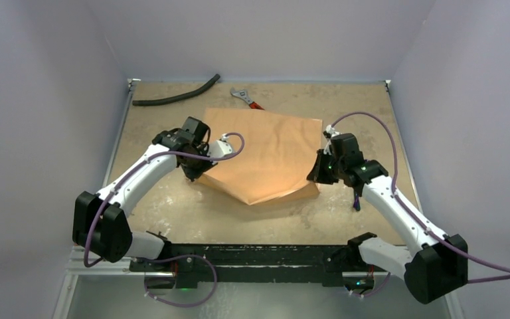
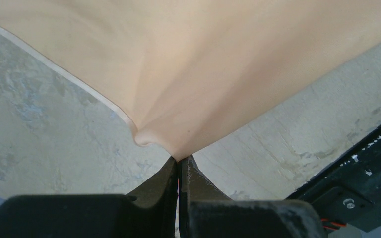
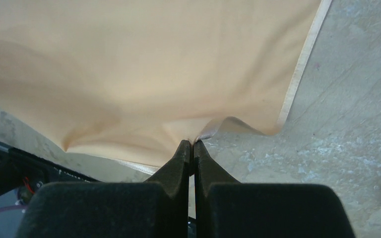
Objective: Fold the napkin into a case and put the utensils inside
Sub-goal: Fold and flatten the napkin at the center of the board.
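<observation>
The left gripper (image 2: 179,161) was clamped shut on the near left corner of the napkin (image 1: 269,149), with the cloth puckering at its tips. The napkin lay spread in the middle of the table (image 1: 172,219), and its near edge looked lifted between the two grips. The right gripper (image 3: 192,144) was pinched tight on the near right corner. This looked like the first fold. Next, both corners would need carrying together toward the far edge, kept level so the cloth lands square. No cutlery could be made out for certain. A small dark purple thing (image 1: 357,201) beside the right arm might be one piece.
</observation>
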Robot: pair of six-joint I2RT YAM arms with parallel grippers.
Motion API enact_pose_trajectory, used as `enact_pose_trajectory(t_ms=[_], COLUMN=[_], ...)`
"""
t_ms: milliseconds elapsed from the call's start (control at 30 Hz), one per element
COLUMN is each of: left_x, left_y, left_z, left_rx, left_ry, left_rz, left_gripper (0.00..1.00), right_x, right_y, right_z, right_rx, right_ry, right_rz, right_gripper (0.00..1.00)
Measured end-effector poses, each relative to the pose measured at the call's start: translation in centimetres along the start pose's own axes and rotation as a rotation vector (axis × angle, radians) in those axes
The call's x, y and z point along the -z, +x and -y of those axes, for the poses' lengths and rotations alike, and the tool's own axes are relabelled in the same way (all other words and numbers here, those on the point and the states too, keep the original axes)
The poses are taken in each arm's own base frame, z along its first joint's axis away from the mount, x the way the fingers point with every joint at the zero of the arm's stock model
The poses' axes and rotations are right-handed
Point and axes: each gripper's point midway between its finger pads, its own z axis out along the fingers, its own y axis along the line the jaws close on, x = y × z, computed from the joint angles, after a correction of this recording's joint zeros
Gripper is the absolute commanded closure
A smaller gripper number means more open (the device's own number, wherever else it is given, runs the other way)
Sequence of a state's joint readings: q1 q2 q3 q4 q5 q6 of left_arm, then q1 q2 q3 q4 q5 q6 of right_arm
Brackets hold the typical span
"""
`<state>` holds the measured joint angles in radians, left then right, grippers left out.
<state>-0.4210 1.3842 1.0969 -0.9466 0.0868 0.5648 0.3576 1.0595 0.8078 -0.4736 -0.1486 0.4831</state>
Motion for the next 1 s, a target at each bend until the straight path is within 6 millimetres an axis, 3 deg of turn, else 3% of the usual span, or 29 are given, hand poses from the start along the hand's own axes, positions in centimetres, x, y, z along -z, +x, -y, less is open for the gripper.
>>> enact_pose_trajectory(t_ms=[267,567,1000], left_x=[0.1,1.4,4.8], left_y=[0.7,2.3,3.9], left_z=[2.2,4.0,6.4], left_rx=[-0.027,-0.111,-0.238], left_ry=[0.086,0.177,0.265], left_rz=[-0.035,-0.119,-0.211], left_gripper=[1.00,1.00,1.00], right_x=[-0.4,2.3,5.4], right_y=[0.6,-0.2,2.8], right_z=[0.8,-0.1,0.1], right_rx=[-0.017,-0.013,0.025], right_ry=[0.057,0.050,0.049], right_rz=[-0.051,-0.033,-0.156], right_gripper=[1.00,1.00,1.00])
